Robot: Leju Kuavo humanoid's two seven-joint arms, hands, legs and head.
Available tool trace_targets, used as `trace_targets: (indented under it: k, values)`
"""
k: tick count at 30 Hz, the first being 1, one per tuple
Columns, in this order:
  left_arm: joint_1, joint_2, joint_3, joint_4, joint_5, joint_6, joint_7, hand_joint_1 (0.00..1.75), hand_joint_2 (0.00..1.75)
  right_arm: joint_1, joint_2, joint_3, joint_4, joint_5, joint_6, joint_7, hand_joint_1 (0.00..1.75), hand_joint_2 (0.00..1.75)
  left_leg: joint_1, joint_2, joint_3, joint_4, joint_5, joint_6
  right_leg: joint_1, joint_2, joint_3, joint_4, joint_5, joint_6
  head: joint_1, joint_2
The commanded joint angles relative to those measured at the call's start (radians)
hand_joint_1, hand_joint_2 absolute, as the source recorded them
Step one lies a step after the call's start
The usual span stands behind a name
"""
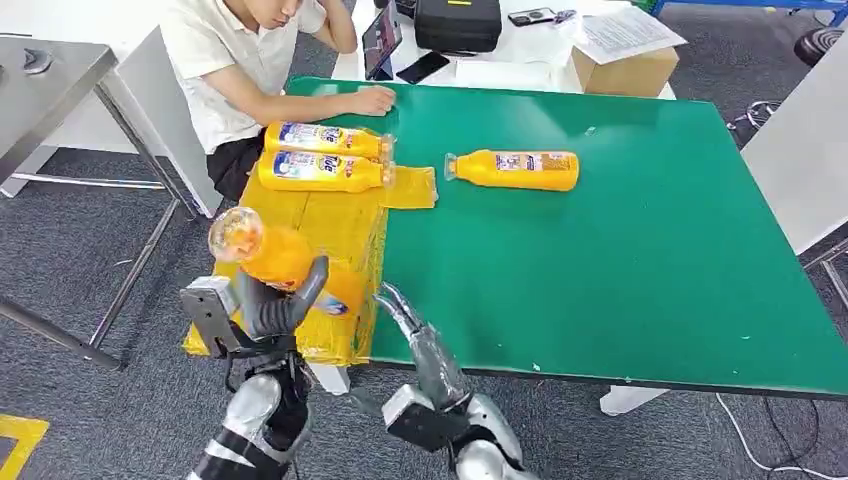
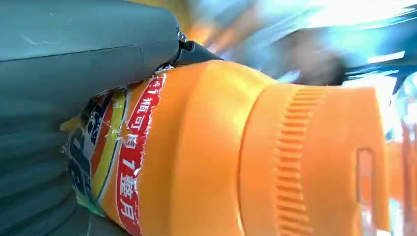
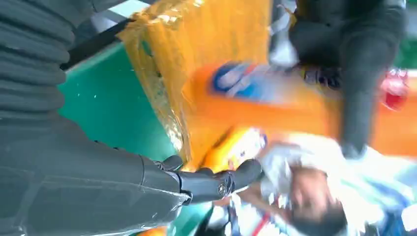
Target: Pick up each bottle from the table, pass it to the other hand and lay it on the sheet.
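Head view shows the left hand (image 1: 272, 300) wrapped around an orange plastic detergent bottle with a printed label (image 1: 268, 252), lifted clear of the yellow plastic sheet (image 1: 330, 225) and tilted so that its rounded base points up and away from the robot. That grasp sits near the middle of the body, which leaves both ends free; I judge this suits a lay-down on its side. In the left wrist view the grey thumb presses across the label, with the bottle's orange ribbed shoulder (image 2: 275, 147) jutting out beyond the fingers.

Just beside it, over the near edge of the green table (image 1: 640, 260), the right hand (image 1: 415, 330) holds nothing, its fingers stretched out and apart. It looks to have let go, so the handover seems done.

Beyond the left hand, at the sheet's far end, two matching orange bottles (image 1: 325, 155) lie side by side, touching. One more orange bottle (image 1: 515, 170) lies on bare table, well beyond the right hand and just off the sheet. A seated person in a white shirt (image 1: 235, 60) rests a hand by the far table edge.
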Motion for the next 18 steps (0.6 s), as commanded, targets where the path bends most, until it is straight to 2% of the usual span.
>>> trace_targets:
  k: [1,5,7,8,9,10,14,15,17,18]
  values:
    - [-0.130,0.015,0.169,0.294,-0.625,0.029,0.135,1.75,1.75,0.067,0.071,-0.056,-0.063,-0.059,-0.209,-0.119,0.00,0.00,0.000,0.000,0.004,-0.001,0.000,-0.002,0.000,0.001,0.003,-0.001,0.000,-0.001,0.001,0.000]
    - [-0.154,0.023,0.200,0.303,-0.907,0.029,0.185,1.75,1.75,0.107,0.089,-0.106,-0.226,-0.043,-0.249,-0.128,0.00,0.00,0.000,0.001,0.001,0.000,0.000,-0.002,0.000,0.000,0.000,0.001,-0.001,-0.002,0.000,0.000]
    - [-0.211,0.042,0.154,0.394,-0.969,-0.015,0.233,1.75,1.75,0.108,0.087,-0.101,-0.257,-0.057,-0.249,-0.128,0.00,0.00,0.000,-0.001,0.001,0.000,0.000,-0.002,0.000,-0.001,0.000,0.001,-0.001,-0.002,0.000,0.000]
    - [-0.221,0.045,0.147,0.411,-0.983,-0.020,0.246,1.75,1.75,0.104,0.083,-0.095,-0.255,-0.066,-0.249,-0.128,0.00,1.75,0.001,-0.003,0.003,0.000,0.000,-0.002,0.001,-0.002,0.002,0.001,-0.002,-0.003,0.001,0.000]
    - [-0.274,0.062,0.092,0.502,-1.061,-0.090,0.311,1.54,1.75,0.095,0.068,-0.084,-0.253,-0.074,-0.249,-0.128,0.00,1.75,0.001,-0.003,0.003,0.000,0.000,-0.002,0.000,-0.002,0.003,0.001,-0.002,-0.002,0.001,0.000]
    - [-0.285,0.061,0.089,0.515,-1.062,-0.098,0.315,1.48,1.75,0.091,0.063,-0.083,-0.253,-0.082,-0.249,-0.128,0.00,1.75,0.000,-0.001,0.003,-0.001,0.000,-0.002,0.000,-0.001,0.002,0.000,-0.001,-0.002,0.000,0.000]
    - [-0.375,0.077,0.005,0.659,-1.159,-0.245,0.415,1.57,1.75,0.081,0.042,-0.061,-0.273,-0.123,-0.237,-0.128,0.00,1.75,0.000,-0.002,0.001,0.000,0.001,-0.002,0.000,-0.002,0.002,0.000,0.000,-0.001,0.000,0.000]
    - [-0.395,0.081,-0.012,0.687,-1.180,-0.267,0.430,1.54,1.75,0.080,0.042,-0.059,-0.277,-0.127,-0.233,-0.128,0.00,0.00,0.001,-0.003,0.003,0.000,0.001,-0.003,0.001,-0.003,0.003,0.000,-0.001,-0.002,0.001,0.000]
    - [-0.406,0.080,-0.013,0.703,-1.184,-0.271,0.432,1.54,1.75,0.080,0.041,-0.058,-0.277,-0.128,-0.233,-0.128,0.00,0.00,0.000,-0.001,0.002,0.000,0.001,-0.002,0.000,-0.001,0.001,0.000,0.000,-0.001,0.001,0.000]
    - [-0.420,0.080,-0.024,0.728,-1.200,-0.295,0.453,1.64,1.75,0.079,0.040,-0.056,-0.273,-0.132,-0.220,-0.128,0.00,0.00,0.001,-0.002,0.003,0.000,0.000,-0.003,0.001,-0.001,0.003,0.000,-0.001,-0.002,0.001,0.000]
